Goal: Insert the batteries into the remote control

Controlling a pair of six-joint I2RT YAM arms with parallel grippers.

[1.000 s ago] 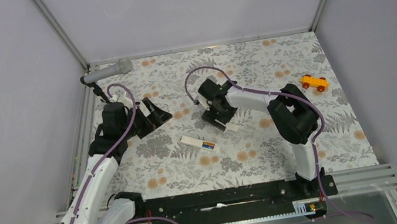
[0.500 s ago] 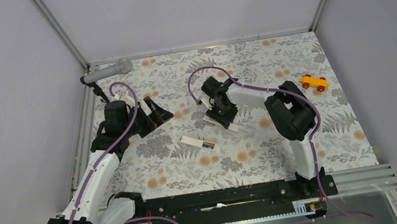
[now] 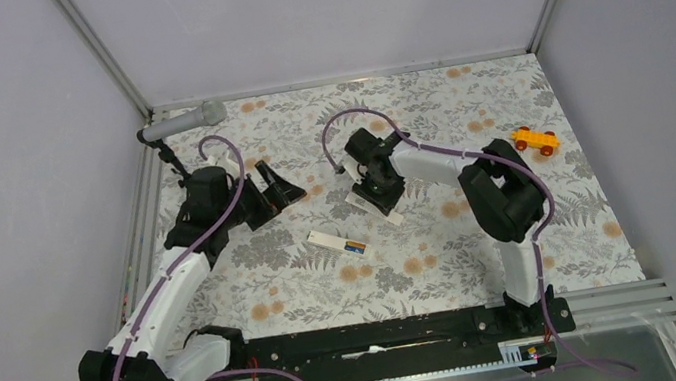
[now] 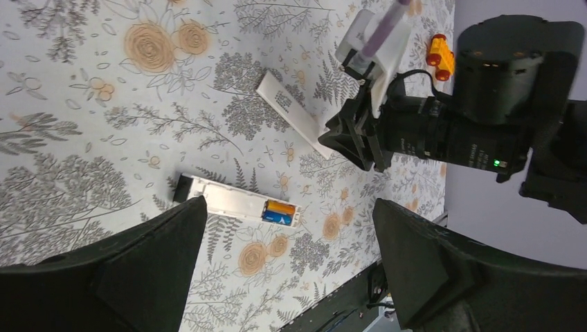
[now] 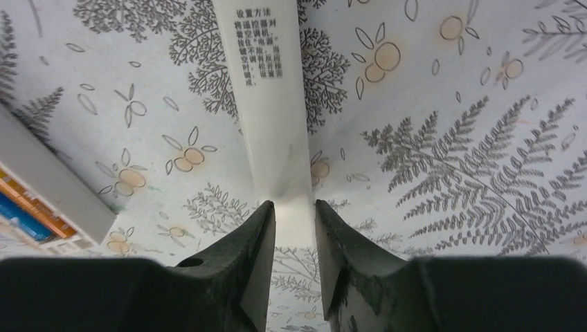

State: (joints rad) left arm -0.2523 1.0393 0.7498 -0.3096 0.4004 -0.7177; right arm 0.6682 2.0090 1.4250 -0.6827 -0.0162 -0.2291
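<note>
Between the fingers of my right gripper (image 5: 294, 211), the white cover (image 5: 266, 90) sat pinched by its narrow end. The remote control (image 5: 52, 176), batteries (image 5: 28, 207) seated, lay just to its left. So shallow a grip might let the cover twist free.

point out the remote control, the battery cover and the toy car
remote control (image 3: 334, 242), top view, middle of white body
battery cover (image 5: 266, 104), right wrist view, its printed face
toy car (image 3: 534, 140), top view, its yellow body
</note>
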